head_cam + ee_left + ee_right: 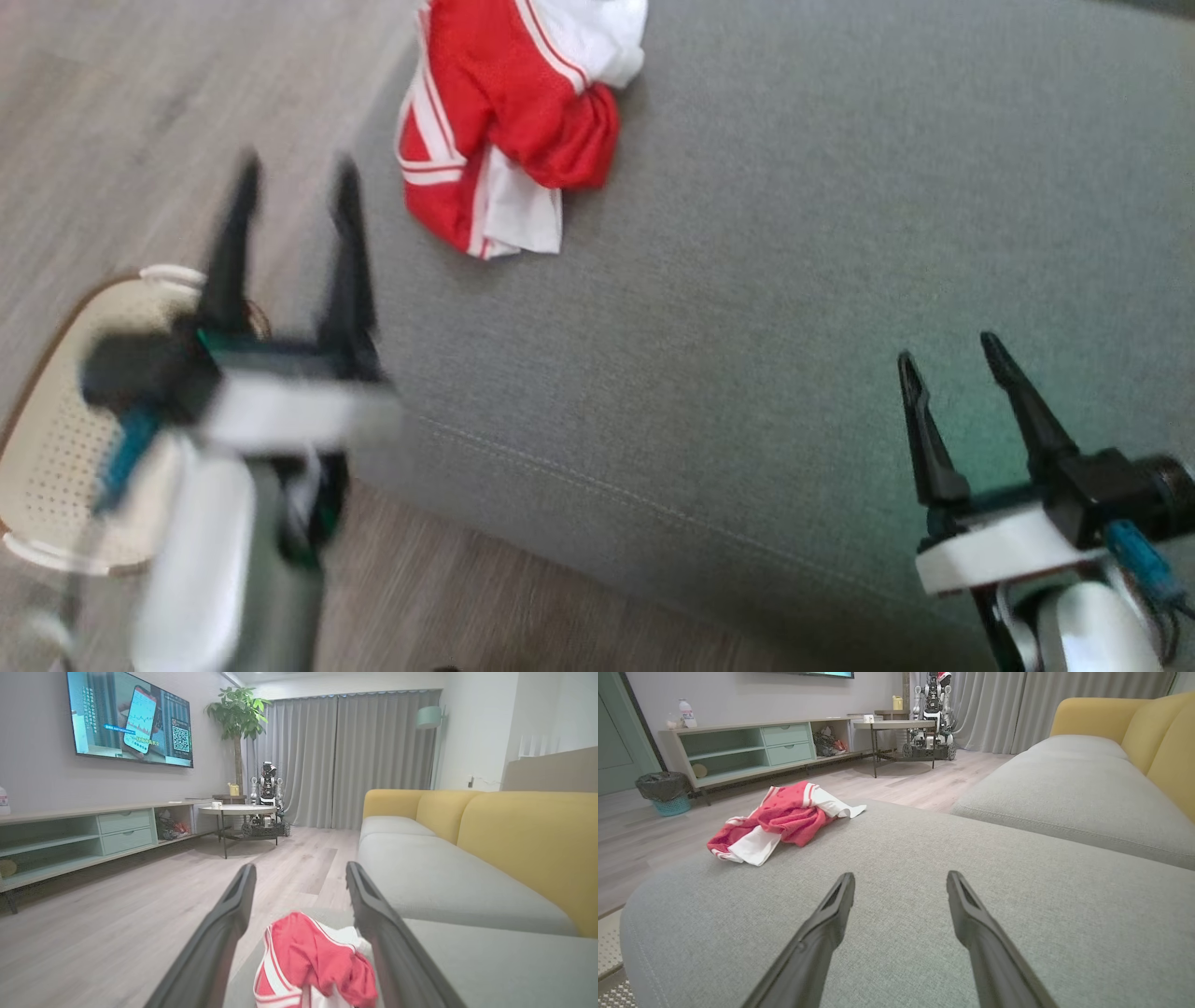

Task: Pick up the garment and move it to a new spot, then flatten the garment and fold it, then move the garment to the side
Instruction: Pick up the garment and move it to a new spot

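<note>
Garment [509, 121] entry. We start with the grey sofa seat [794, 280], which takes up most of the head view. The red-and-white garment lies bunched at the upper middle, near the seat's left edge. We judge it light, soft and limp, likely to sag and drag when lifted. A raised red fold near its middle looks the best hold. Left gripper [297, 168], lower left, blurred: fingers spread, empty. Right gripper [946, 350], lower right: likewise spread, empty.
</note>
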Available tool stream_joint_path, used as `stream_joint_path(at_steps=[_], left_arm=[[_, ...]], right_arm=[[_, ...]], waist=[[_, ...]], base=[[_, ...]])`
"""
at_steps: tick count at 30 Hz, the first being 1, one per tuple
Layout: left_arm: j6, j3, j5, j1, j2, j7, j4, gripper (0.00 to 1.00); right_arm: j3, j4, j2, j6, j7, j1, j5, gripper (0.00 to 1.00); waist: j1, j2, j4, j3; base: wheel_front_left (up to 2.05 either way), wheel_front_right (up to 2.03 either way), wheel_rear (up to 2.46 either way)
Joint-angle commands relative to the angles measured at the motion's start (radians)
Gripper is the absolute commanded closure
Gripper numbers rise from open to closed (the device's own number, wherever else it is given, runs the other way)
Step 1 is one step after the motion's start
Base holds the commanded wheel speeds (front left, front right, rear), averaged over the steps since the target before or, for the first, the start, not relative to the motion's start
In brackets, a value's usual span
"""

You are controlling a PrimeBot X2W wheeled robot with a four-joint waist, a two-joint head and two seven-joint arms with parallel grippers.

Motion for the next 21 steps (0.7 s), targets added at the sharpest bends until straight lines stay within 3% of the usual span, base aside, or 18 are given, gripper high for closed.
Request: stream_joint_path(at_steps=[1, 3, 8, 13, 21], left_arm=[[-0.032, 0.074, -0.022, -0.111, 0.012, -0.005, 0.028, 0.0], [-0.046, 0.091, -0.032, -0.157, 0.018, -0.005, 0.074, 0.0], [-0.095, 0.122, -0.082, -0.406, 0.061, 0.016, 0.353, 0.0], [-0.122, 0.136, -0.172, -0.663, 0.102, 0.135, 0.658, 0.0], [-0.134, 0.122, -0.255, -0.879, 0.148, 0.279, 0.996, 0.0]], right_arm=[[0.03, -0.044, -0.008, 0.0, -0.009, -0.059, -0.027, 0.0], [0.033, -0.049, -0.012, 0.0, -0.009, -0.072, -0.039, 0.0], [0.043, -0.082, -0.056, 0.0, -0.009, -0.129, -0.071, 0.0], [0.049, -0.134, -0.094, 0.0, -0.009, -0.171, -0.091, 0.0], [0.074, -0.189, -0.131, 0.0, -0.009, -0.213, -0.112, 0.0]], waist=[[-0.0001, 0.0, -0.036, 0.06], [-0.0001, 0.0, -0.046, 0.083], [-0.0001, 0.0, -0.087, 0.176], [-0.0001, 0.0, -0.12, 0.275], [-0.0001, 0.0, -0.145, 0.377]], base=[[0.0, 0.0, 0.0], [0.0, 0.0, 0.0], [0.0, 0.0, 0.0], [0.0, 0.0, 0.0], [0.0, 0.0, 0.0]])
